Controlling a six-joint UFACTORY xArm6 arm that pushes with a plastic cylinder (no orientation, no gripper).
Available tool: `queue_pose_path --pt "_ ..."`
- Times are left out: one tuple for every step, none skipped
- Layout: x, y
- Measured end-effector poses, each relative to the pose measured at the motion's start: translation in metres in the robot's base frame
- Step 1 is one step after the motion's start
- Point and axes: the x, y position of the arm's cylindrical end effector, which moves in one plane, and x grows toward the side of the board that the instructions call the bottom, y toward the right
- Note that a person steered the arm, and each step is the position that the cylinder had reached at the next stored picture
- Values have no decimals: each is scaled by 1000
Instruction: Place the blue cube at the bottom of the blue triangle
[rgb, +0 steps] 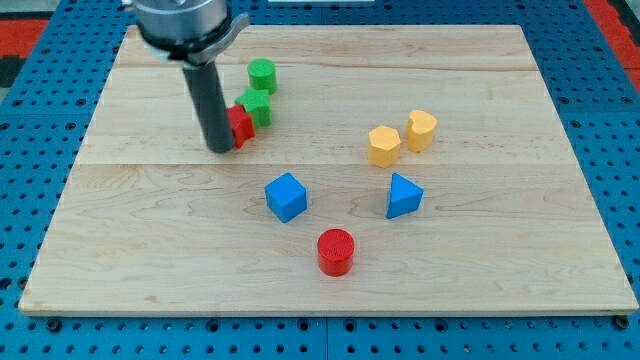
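The blue cube (286, 196) sits near the middle of the wooden board (500, 280). The blue triangle (403, 195) lies to its right, level with it and apart from it. My tip (220, 149) is up and to the left of the blue cube, well apart from it, and it stands right against the left side of a red block (241, 124).
A green star-like block (257, 106) touches the red block's right side, with a green cylinder (262, 74) above it. A yellow hexagon (383, 145) and a yellow heart (421, 129) sit above the blue triangle. A red cylinder (335, 251) stands below and between the blue blocks.
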Motion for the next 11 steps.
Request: queue_pose_path --pt "-45 11" --pt "-44 35" --pt "19 40" --pt "66 52" --pt "78 43" --pt "84 101" --pt "84 141" --pt "85 101" --pt "105 100" --pt "114 118" --pt "114 123"
